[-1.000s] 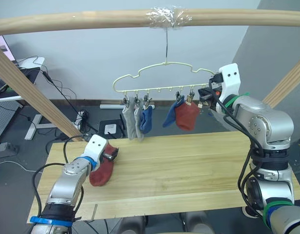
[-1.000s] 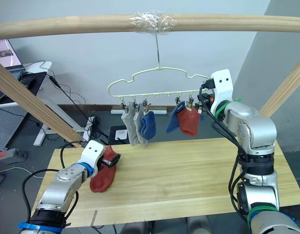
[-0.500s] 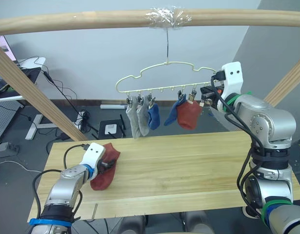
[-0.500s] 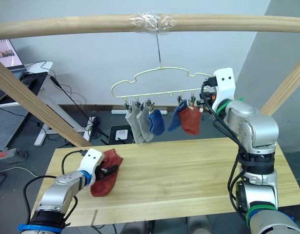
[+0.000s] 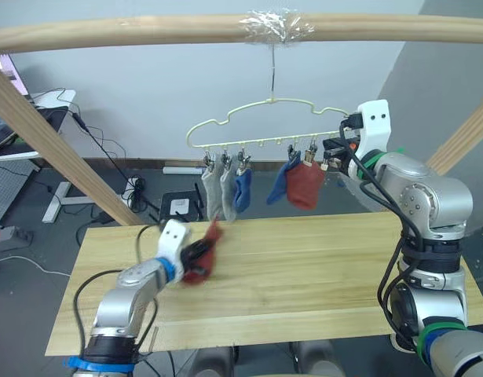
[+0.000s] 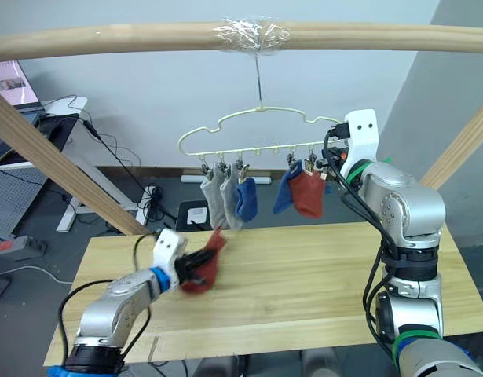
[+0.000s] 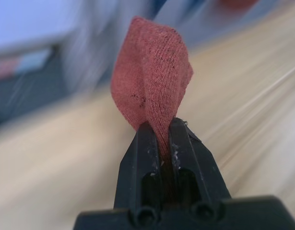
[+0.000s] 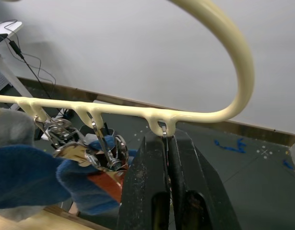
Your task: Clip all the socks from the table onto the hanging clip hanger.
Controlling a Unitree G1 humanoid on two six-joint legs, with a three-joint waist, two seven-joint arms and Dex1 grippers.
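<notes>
My left gripper [image 5: 195, 255] is shut on a rust-red sock [image 5: 207, 253], holding it a little above the table [image 5: 320, 267]; the fabric stands up from between the closed fingers [image 7: 143, 143]. The pale yellow-green clip hanger [image 5: 261, 106] hangs by its hook from the wooden pole. On its clips hang two grey socks [image 5: 212, 192], a blue sock [image 5: 241, 188], another blue sock [image 5: 279, 179] and a rust-red sock [image 5: 305, 185]. My right gripper [image 5: 332, 151] is at the hanger's right end, shut on the thin metal wire of an end clip [image 8: 164, 136].
A thick wooden pole [image 5: 147, 31] crosses overhead, with slanted wooden legs [image 5: 45, 129] at both sides. Behind the table are cables, a power strip [image 5: 131, 188] and a desk [image 5: 37, 110] at the far left.
My left gripper has shut on the rust-red sock, lifted it off the table and carried it to the right. The right gripper has stayed at the hanger's end.
</notes>
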